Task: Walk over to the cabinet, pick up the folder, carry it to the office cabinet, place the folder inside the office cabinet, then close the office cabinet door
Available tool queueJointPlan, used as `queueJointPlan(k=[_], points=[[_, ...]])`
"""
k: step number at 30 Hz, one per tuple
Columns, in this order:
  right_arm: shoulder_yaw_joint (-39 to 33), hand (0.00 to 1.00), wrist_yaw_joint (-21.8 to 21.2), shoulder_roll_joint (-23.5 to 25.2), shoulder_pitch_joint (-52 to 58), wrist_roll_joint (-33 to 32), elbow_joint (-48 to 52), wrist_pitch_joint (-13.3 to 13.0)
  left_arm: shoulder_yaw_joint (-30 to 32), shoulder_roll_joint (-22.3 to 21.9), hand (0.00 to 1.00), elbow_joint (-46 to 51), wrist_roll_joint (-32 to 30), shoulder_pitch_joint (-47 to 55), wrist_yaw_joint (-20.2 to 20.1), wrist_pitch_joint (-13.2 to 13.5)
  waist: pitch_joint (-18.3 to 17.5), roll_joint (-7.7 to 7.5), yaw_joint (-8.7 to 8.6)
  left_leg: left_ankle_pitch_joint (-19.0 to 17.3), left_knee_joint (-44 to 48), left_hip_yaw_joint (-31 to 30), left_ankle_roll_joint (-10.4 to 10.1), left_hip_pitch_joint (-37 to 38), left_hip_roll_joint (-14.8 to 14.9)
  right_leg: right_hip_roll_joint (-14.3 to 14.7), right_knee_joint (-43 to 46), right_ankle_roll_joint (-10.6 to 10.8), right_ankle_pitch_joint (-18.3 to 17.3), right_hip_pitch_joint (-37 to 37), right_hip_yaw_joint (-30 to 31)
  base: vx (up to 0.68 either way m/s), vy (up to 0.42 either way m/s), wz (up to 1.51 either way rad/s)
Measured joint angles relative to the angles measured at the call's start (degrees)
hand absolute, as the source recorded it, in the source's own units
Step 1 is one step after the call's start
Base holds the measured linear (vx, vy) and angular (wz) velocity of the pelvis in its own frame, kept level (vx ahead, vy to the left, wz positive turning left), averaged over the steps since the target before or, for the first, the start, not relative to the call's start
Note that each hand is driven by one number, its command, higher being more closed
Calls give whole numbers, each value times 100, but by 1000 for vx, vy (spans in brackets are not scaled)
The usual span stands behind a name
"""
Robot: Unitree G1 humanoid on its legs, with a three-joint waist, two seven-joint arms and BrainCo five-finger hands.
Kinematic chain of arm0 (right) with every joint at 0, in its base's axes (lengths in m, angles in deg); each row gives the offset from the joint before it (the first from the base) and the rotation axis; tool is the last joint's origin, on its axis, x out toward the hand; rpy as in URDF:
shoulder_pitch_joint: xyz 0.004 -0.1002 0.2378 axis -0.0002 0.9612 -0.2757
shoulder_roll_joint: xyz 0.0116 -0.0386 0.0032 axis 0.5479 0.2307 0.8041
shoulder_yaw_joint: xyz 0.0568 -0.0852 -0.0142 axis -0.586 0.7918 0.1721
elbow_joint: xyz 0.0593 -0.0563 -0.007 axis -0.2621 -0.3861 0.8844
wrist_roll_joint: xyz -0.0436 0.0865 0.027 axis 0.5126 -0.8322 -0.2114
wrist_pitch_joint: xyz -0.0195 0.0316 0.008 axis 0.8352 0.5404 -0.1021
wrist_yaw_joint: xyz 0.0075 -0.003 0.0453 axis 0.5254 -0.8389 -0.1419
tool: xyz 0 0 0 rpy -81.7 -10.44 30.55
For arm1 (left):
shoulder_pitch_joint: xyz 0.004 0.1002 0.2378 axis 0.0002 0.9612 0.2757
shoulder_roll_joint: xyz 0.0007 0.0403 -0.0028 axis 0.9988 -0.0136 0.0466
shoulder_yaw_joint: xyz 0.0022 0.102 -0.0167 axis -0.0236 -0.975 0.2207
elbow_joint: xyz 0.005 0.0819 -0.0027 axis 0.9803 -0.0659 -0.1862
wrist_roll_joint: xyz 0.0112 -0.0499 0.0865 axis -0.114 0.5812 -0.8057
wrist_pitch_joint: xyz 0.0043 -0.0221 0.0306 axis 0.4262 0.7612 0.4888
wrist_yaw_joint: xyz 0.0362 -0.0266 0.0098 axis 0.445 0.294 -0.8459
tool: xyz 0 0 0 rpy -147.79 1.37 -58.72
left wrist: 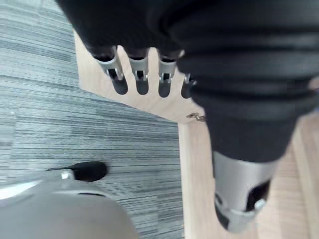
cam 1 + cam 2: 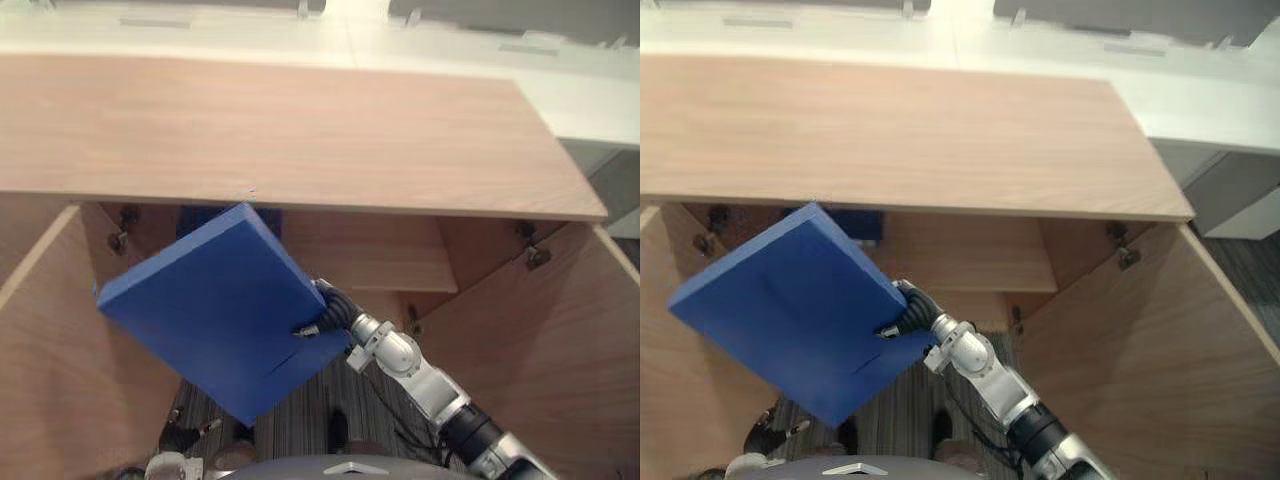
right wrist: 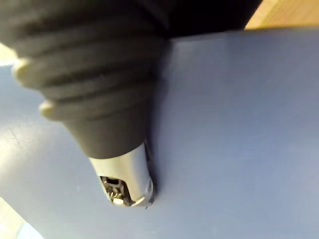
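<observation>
I hold the blue folder [image 2: 210, 310] tilted in front of the open office cabinet [image 2: 300, 130], just below its wooden top. My right hand [image 2: 335, 308] grips the folder's right edge. In the right wrist view its thumb [image 3: 127, 184] presses on the folder's blue face [image 3: 239, 124], and the fingers are hidden behind it. My left hand [image 1: 139, 74] hangs over the carpet with its fingers relaxed and nothing in them.
Both cabinet doors stand open: the left door [image 2: 45, 340] and the right door [image 2: 540, 340]. An inner shelf [image 2: 370, 255] sits behind the folder. Something dark blue [image 2: 855, 222] stands inside at the back left. Grey striped carpet [image 1: 75, 124] lies below.
</observation>
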Motion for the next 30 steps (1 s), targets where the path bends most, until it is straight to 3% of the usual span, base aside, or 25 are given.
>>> queueJointPlan(k=[3,5,10,18,24,30], points=[[26,100,15,-238,-721,75,-200,1,-147,2,0,-3,13,-505,6,5,643,313,13,-418,1296,-71,34,-1147,172,70,564,-51,-38,-795,13,-185,-12,-1],[19,100,84,-359,-965,86,-265,18,-169,31,0,114,71,-670,10,8,967,410,7,-507,1694,-130,41,-1595,221,92,891,-81,-99,-1188,-3,-173,10,2],[-193,100,210,-569,-1086,-15,-261,126,-381,181,0,775,234,-890,6,63,1412,403,43,-648,2523,-166,77,-2873,277,30,2073,-87,-412,-2615,69,-198,34,0],[-1316,100,471,-544,-1090,-1361,58,175,-489,140,0,1790,459,-1243,7,90,1545,415,155,-724,3186,-141,89,-4303,445,-18,2784,-134,-547,-4062,57,-97,-12,-3],[-2078,100,761,-553,-1705,-2491,-43,180,-497,-184,0,2248,581,-1378,40,186,1570,421,202,-741,3441,-105,110,-4865,535,-14,3015,-157,-534,-4621,55,5,-5,-4],[-2760,100,1074,-558,-2477,-3468,-596,176,-484,-223,0,2540,671,-1464,55,208,1580,419,311,-747,3467,-24,111,-5100,576,-21,3045,-170,-542,-4866,52,41,16,-2]])
